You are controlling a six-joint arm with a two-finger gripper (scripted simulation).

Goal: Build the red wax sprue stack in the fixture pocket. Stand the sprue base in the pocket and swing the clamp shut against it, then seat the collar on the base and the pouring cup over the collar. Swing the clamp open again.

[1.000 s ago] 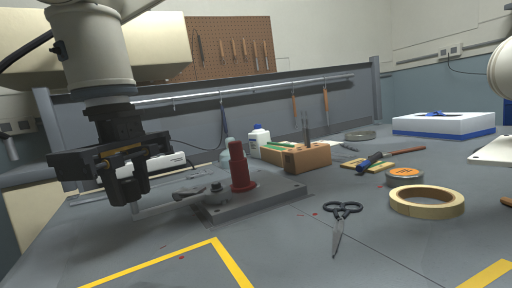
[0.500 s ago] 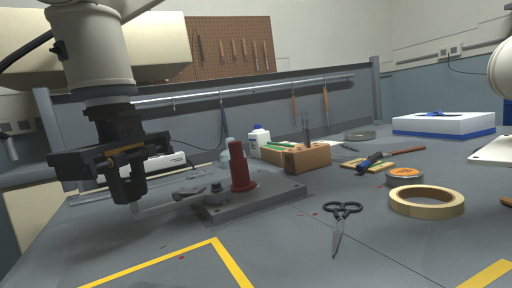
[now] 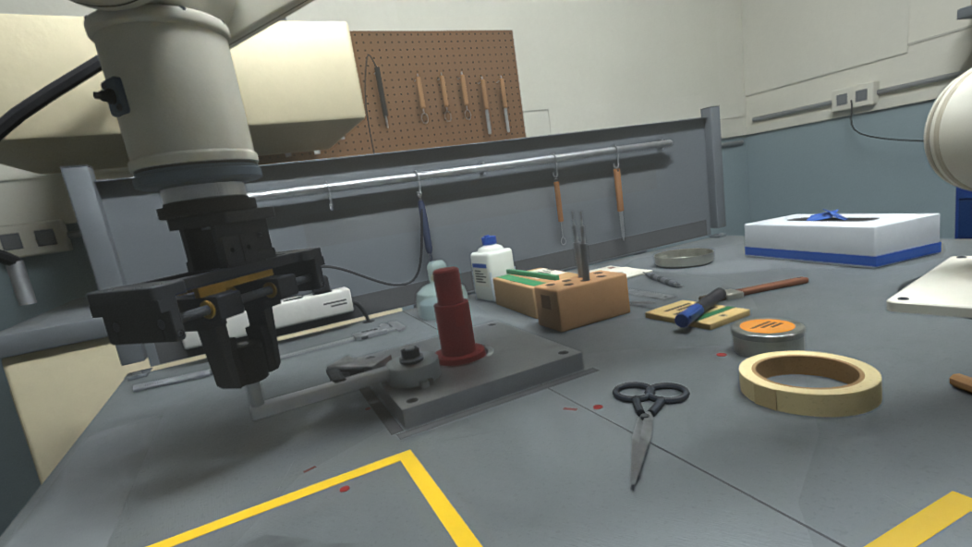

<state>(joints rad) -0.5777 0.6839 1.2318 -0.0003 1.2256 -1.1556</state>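
The far end of the clamp's long grey handle [image 3: 299, 393] is hidden behind my gripper [image 3: 245, 364], whose fingers have closed around it at the bench's left side. The handle runs right to the clamp's pivot [image 3: 410, 364] on the grey fixture plate [image 3: 476, 377]. The red sprue base [image 3: 454, 318] stands upright in the plate's pocket, just right of the pivot, and its stem narrows near the top. I cannot tell whether the clamp jaw touches it. No collar or pouring cup is in view.
A white tissue box [image 3: 843, 237] sits far right. Scissors [image 3: 646, 422] and a roll of tape [image 3: 809, 381] lie right of the fixture, with an orange-lidded tin [image 3: 768, 333], a wooden tool block [image 3: 581, 296] and a white bottle [image 3: 491, 265] behind. Yellow floor tape [image 3: 408, 490] marks the near bench.
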